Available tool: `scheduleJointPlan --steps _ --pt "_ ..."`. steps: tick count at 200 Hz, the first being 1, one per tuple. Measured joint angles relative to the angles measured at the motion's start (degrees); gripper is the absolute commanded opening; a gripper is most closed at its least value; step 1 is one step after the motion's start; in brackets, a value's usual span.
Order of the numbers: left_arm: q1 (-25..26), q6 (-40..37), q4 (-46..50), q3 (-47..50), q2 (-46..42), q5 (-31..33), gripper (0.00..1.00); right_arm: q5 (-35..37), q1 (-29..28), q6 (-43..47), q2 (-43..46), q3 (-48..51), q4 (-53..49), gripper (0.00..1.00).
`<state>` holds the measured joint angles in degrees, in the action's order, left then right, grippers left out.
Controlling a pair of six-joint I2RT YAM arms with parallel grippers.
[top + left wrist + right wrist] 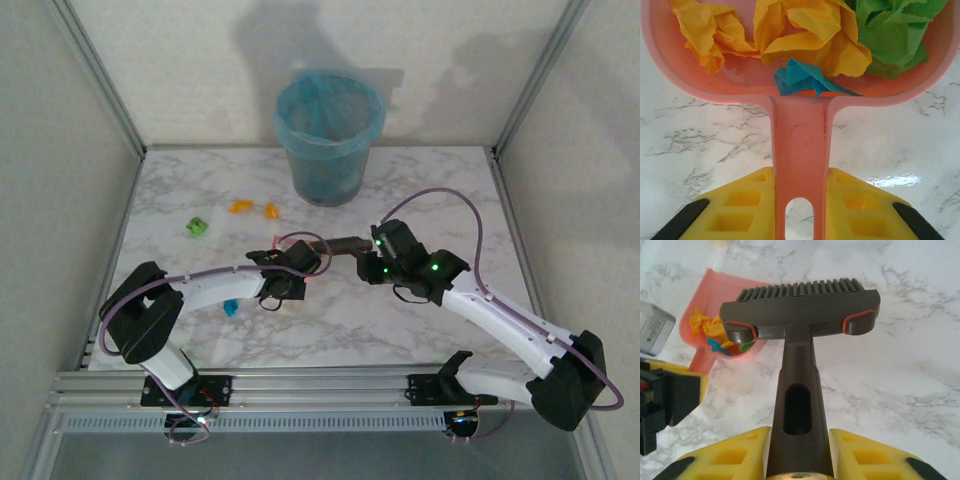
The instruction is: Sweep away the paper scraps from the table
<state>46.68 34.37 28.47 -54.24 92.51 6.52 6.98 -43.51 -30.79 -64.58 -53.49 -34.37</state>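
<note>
While your left gripper (800, 217) clamps hard on the handle of the pink dustpan (800, 150), the pan carries a heap of paper scraps (805, 35) in orange, green and blue. The blue one sits right at the handle-side lip, so tilt that pan back and it could slide out. Your right gripper (797, 455) is closed round the dark brush (800, 305), bristles close to the pan. Out on the table (340, 335), a green scrap (197, 227), two orange scraps (240, 207) and a blue bit (230, 308) by the left arm lie unswept. Swing toward the blue-lined bin (330, 125) now and you'd leave those behind. A fast sweep could flick the light paper off the edge.
</note>
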Motion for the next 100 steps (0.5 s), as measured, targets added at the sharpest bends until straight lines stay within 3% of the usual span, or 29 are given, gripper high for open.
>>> scheduleJointPlan --steps 46,100 --pt "0.09 -0.39 0.02 0.85 -1.22 0.17 0.0 2.29 2.6 -0.55 1.99 1.29 3.37 0.0" --pt "1.95 -1.05 0.04 1.22 -5.51 1.73 0.0 10.47 4.09 -3.02 10.84 11.58 7.34 0.0"
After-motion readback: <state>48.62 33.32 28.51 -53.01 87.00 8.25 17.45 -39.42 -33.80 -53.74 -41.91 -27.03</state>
